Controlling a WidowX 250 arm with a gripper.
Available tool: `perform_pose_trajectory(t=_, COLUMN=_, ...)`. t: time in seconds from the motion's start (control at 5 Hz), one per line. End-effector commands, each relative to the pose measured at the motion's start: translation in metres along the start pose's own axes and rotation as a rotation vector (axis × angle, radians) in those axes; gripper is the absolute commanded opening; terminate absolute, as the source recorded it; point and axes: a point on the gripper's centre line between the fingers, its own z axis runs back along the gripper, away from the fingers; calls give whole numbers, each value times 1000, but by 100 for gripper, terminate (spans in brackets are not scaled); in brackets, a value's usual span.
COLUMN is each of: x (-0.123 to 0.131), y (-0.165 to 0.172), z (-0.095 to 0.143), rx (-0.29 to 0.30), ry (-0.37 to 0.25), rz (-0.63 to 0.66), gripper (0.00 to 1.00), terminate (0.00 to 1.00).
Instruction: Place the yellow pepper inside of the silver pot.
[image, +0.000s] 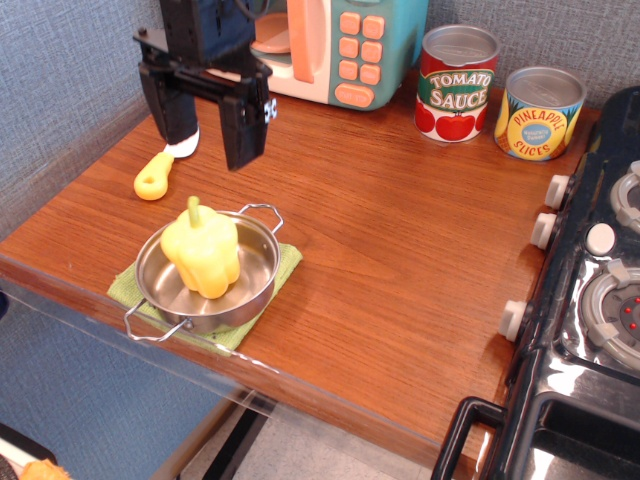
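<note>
The yellow pepper (203, 252) sits inside the silver pot (262, 272), stem up and tipped slightly toward the left, its body resting against the pot's floor and near wall. The pot stands on a green cloth (284, 266) near the front left corner of the wooden surface (400, 250), one wire handle pointing toward the front edge and the other toward the back.

The hand (208, 123) hangs above and behind the pot, clear of the pepper, its two black fingers spread wide with nothing between them. Just behind the finger on the left of the picture lies a yellow-handled toy knife (156, 177); its blade end is partly hidden by the finger, so how it lies there is hard to make out.

At the back of the surface stand a teal toy microwave (345, 45), a tomato sauce can (456, 84) and a pineapple slices can (538, 113), the two cans side by side. A black toy stove (590, 300) fills the right edge.
</note>
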Motion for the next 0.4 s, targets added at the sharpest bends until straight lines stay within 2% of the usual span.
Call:
perform_pose_trajectory(t=0.0, x=6, y=12, z=15, rx=78, ry=-47, rz=4, gripper=100, terminate=0)
perform_pose_trajectory(t=0.2, x=6, y=12, z=15, rx=78, ry=-47, rz=4, gripper=100, terminate=100)
